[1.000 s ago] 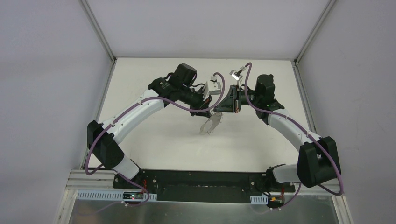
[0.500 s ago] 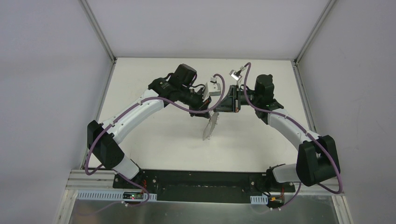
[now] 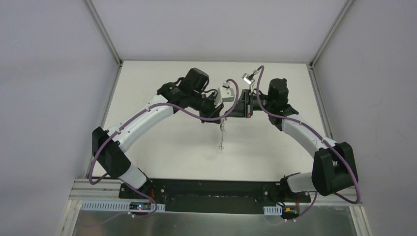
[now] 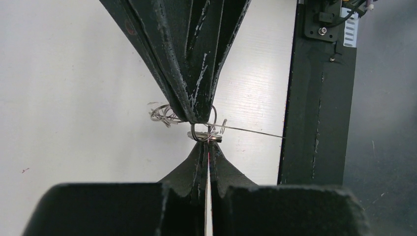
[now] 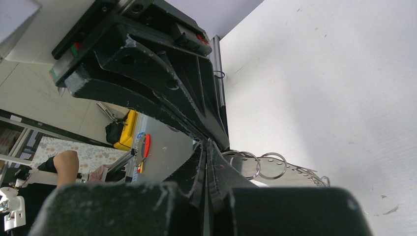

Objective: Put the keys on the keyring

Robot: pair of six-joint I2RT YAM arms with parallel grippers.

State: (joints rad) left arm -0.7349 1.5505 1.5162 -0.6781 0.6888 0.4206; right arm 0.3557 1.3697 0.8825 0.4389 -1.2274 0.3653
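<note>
Above table (image 3: pixel 162 142): left tool (image 4: pixel 207 147), right tool (image 5: pixel 205 147) tip-to-tip, both clamped tight on hanging keyring (image 3: pixel 222 133).

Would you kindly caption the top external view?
Left gripper and right gripper, both shut, meet tip-to-tip; the keyring hangs edge-on.

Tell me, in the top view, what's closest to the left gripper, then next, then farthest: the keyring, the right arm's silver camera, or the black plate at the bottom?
1. keyring, dangling just below the left gripper.
2. silver camera, behind it and to the right.
3. black plate, at the near edge, farthest.
</note>
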